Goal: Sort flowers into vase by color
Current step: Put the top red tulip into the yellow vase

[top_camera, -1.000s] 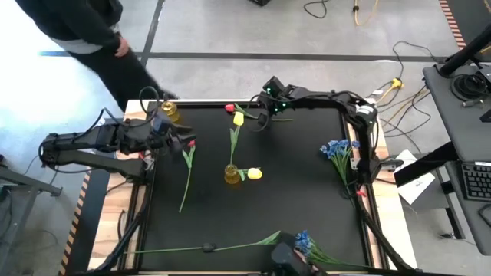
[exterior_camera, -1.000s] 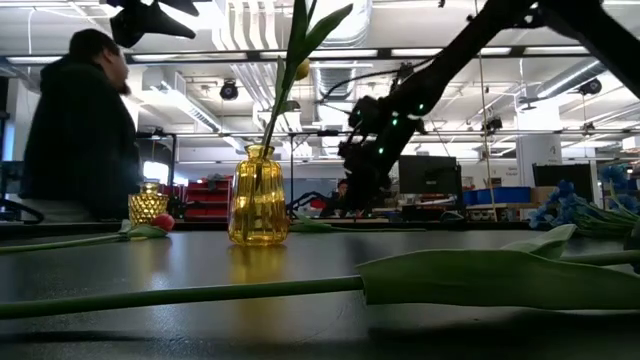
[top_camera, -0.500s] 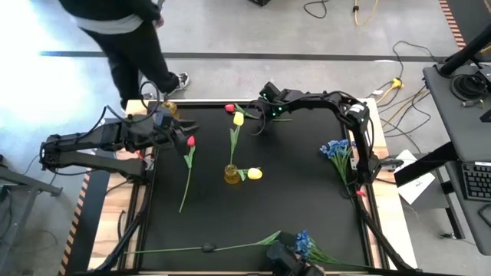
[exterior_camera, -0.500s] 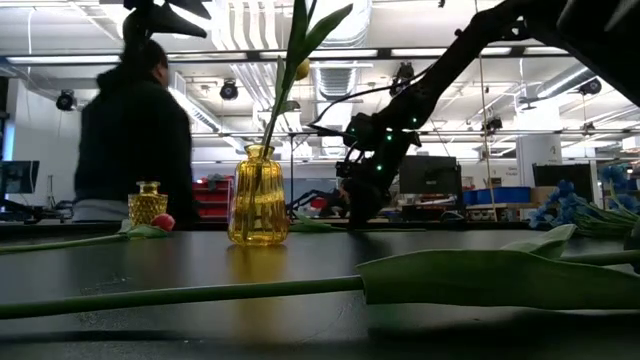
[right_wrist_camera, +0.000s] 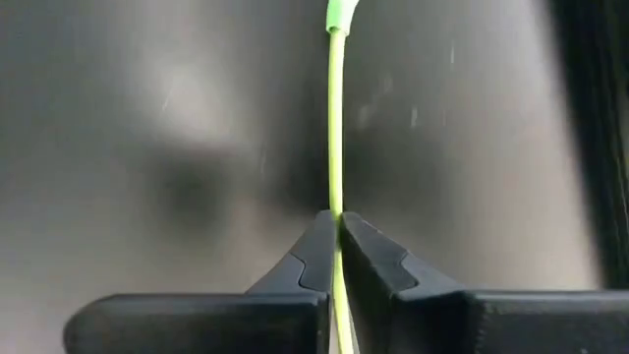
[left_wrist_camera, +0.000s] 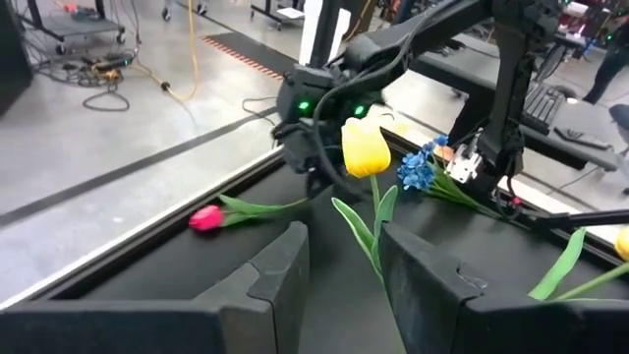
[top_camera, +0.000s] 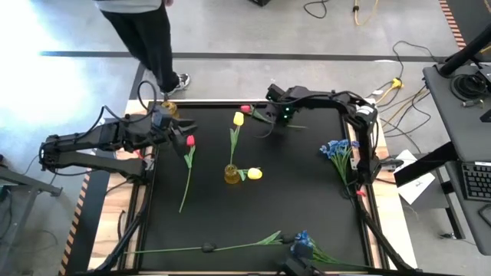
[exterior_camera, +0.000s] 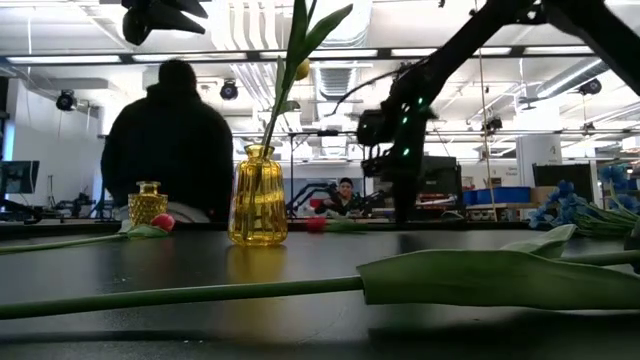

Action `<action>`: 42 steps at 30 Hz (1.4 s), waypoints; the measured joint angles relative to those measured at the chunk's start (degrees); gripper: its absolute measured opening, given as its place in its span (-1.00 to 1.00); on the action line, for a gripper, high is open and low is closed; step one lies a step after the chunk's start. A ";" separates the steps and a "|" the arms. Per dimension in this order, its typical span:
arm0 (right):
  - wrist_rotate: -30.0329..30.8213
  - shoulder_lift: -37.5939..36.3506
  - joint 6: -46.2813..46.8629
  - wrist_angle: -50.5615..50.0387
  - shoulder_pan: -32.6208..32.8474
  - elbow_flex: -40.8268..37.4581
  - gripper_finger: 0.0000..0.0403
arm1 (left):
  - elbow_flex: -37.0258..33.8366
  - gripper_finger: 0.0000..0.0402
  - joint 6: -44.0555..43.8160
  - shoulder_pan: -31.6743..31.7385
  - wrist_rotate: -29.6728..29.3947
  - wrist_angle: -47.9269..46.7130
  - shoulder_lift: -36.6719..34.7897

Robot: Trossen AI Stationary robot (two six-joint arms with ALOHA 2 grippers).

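Two tools | right tool [right_wrist_camera: 337, 246] clenches green stem [right_wrist_camera: 335, 128] | left tool [left_wrist_camera: 339, 270] parted | person [exterior_camera: 168, 140] behind black table [top_camera: 307, 207]

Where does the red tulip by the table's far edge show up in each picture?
High view: red tulip at the far edge, near the middle.
Low view: its head just right of the yellow vase.
Left wrist view: lying left of centre.
Right wrist view: only its stem, pinched by the right gripper.
Shared landmark: the right gripper.
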 joint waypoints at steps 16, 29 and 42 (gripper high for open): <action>-5.62 -6.75 7.85 -1.57 0.39 -3.28 -0.39 | -0.02 -0.44 0.28 0.00 -0.13 0.08 -0.11; -5.16 1.96 14.08 14.30 1.04 -3.47 -0.31 | -0.02 -0.44 1.07 0.00 -0.11 -0.07 -1.56; -2.44 -3.44 18.34 14.33 1.74 -3.80 -0.93 | -0.02 -0.44 2.41 -0.07 4.66 -3.90 -2.51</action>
